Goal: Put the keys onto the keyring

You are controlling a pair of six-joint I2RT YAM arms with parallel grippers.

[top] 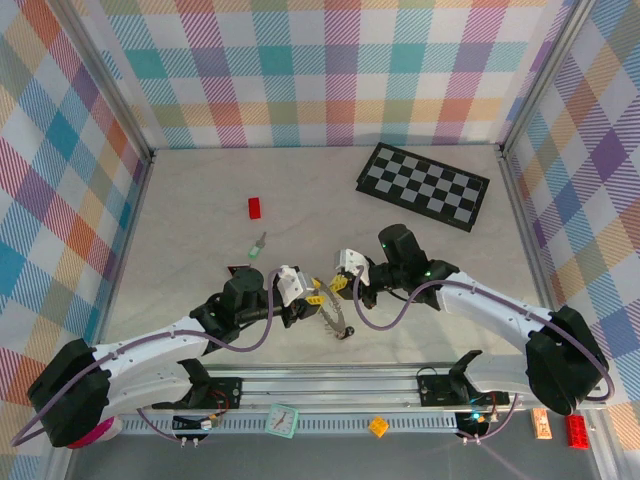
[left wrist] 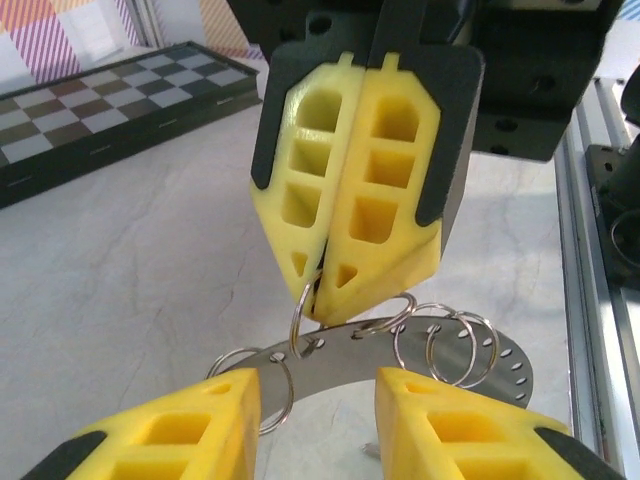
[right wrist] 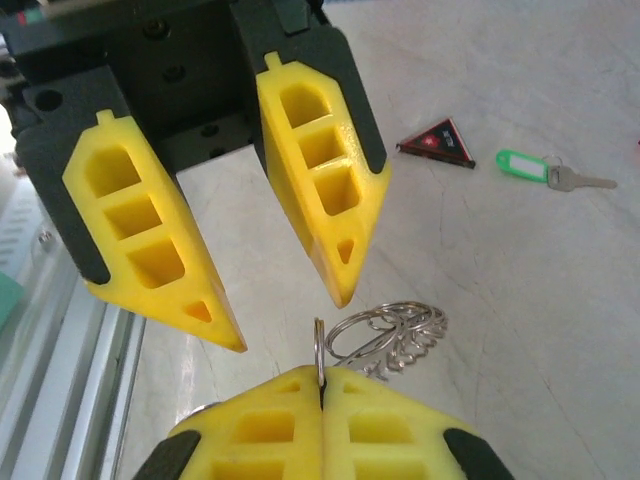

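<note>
The keyring (top: pixel 333 318) is a curved silver strip carrying several wire rings, and it sits between my two grippers near the table's front. My right gripper (right wrist: pixel 322 375) is shut on one upright ring of the keyring (right wrist: pixel 395 335). In the left wrist view the right gripper (left wrist: pixel 320 300) pinches that ring above the strip of the keyring (left wrist: pixel 350 360). My left gripper (left wrist: pixel 318 390) faces it, open, its fingertips just short of the strip and holding nothing. A light green key (right wrist: pixel 522 166) (top: pixel 258 246) lies apart on the table, left of both grippers.
A small black and red triangular piece (right wrist: pixel 437 142) lies near the green key. The chequered board (top: pixel 424 186) rests at the back right and a red brick (top: pixel 255 207) at the back left. A metal rail (top: pixel 330 385) runs along the near edge.
</note>
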